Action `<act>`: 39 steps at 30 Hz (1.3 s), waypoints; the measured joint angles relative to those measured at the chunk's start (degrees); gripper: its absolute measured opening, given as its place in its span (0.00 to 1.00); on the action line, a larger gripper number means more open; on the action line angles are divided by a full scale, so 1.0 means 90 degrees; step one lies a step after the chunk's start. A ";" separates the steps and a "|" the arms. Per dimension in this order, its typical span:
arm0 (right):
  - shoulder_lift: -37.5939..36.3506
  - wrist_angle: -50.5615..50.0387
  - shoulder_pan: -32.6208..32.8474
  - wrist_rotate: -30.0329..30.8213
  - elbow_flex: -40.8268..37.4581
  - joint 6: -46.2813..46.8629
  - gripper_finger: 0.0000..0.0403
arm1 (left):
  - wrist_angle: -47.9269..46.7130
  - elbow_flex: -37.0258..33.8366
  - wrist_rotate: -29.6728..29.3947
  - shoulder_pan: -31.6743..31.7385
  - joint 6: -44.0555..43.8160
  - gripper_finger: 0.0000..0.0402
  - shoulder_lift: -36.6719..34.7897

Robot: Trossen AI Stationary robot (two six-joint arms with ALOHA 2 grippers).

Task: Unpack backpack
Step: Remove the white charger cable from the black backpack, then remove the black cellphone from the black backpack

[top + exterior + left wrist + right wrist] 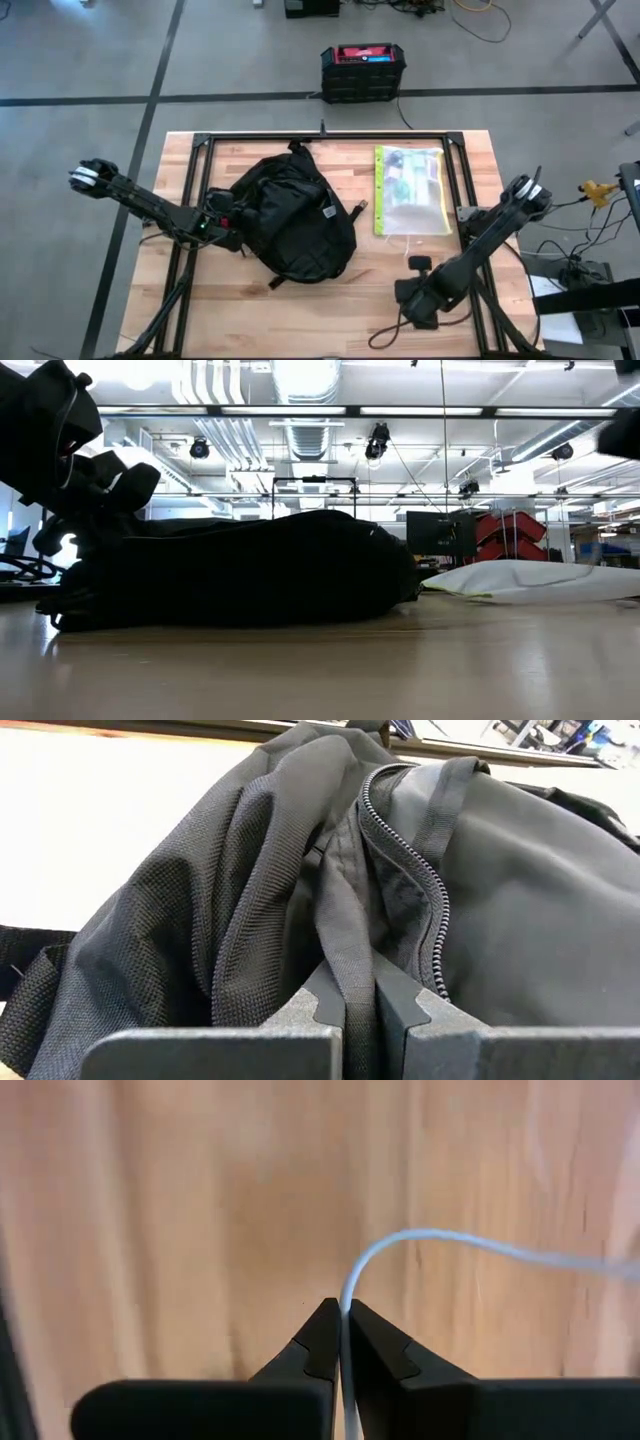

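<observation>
Lying on wooden table [300, 310]: backpack [295, 225]; concrete floor [80, 60] around.

I can't read any text here; the backpack [295, 215] carries a small pale tag, perhaps a logo, but it's illegible.

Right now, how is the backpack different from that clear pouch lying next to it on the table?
The backpack is black, opaque fabric, bulky and rumpled; the pouch is see-through with a yellow-green edge, so its contents show. The backpack is larger and mounds higher in the low view, while the pouch lies low. The left gripper is shut on a fold of the backpack; nothing holds the pouch. Both rest on the wooden table.
</observation>
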 joint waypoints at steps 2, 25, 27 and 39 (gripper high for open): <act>0.0117 -0.0481 0.0000 -0.0415 0.0057 0.0333 0.06 | -0.0003 0.0000 0.0034 0.0000 0.0028 0.00 0.0012; 0.0064 0.1570 -0.1871 0.2944 0.1408 -0.3840 0.59 | 0.2510 0.1730 0.0178 -0.0027 0.5002 0.00 -0.0065; 0.0251 0.1978 -0.2279 0.2935 0.1300 -0.4165 0.57 | 0.2496 0.2039 0.0179 -0.0036 0.5360 0.00 -0.0077; 0.1588 0.4357 -0.4334 0.2598 0.1196 -0.4121 0.51 | 0.2493 0.2628 0.0151 -0.0092 0.6182 0.00 -0.0066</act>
